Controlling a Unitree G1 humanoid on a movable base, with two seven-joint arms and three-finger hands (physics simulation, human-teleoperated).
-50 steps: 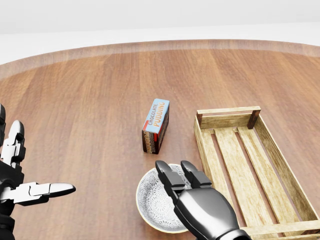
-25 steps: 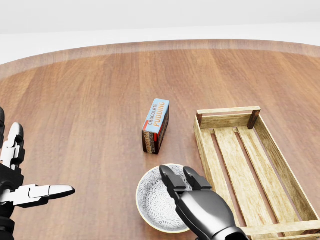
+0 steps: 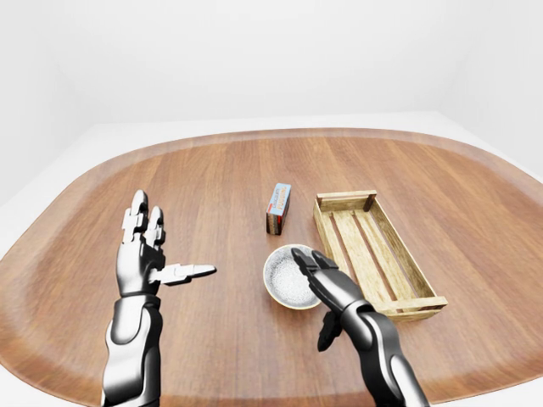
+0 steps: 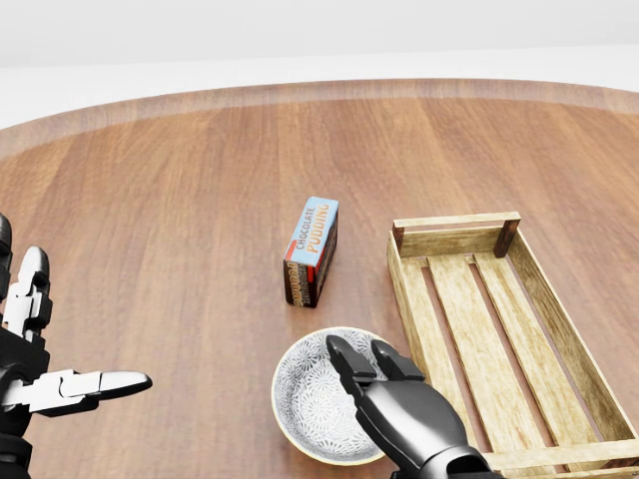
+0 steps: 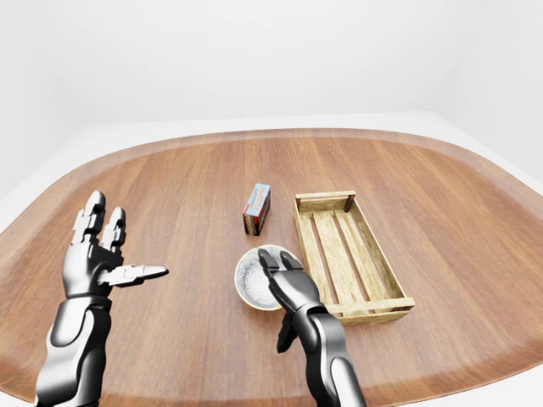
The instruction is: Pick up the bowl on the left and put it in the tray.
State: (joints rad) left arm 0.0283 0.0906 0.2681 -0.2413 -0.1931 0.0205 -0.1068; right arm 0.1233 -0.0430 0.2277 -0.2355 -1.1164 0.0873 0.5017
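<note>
Compared with a second ago, the right hand (image 4: 374, 384) is sitting lower in the head view, its two dark fingertips (image 4: 342, 356) still near the upper rim of the round white bowl with a grey patterned inside (image 4: 315, 399), while the bowl itself is lying where it was. That bowl is resting on the wide brown wooden table (image 4: 180, 220), just left of the pale slatted wooden tray (image 4: 499, 319) and below the upright blue and brown chocolate pudding box (image 4: 312, 249). The right hand's fingers are reaching straight out over the bowl's right half with the thumb hanging apart below the palm in the left-eye view, so the hand is spread and gripping nothing; whether the fingertips are touching the bowl's inside is hard to judge from these angles. The left hand (image 3: 146, 254) is hovering well to the left of the bowl, palm raised, two fingers pointing up and the thumb sticking out sideways, also unclenched and empty. The tray is holding nothing.
</note>
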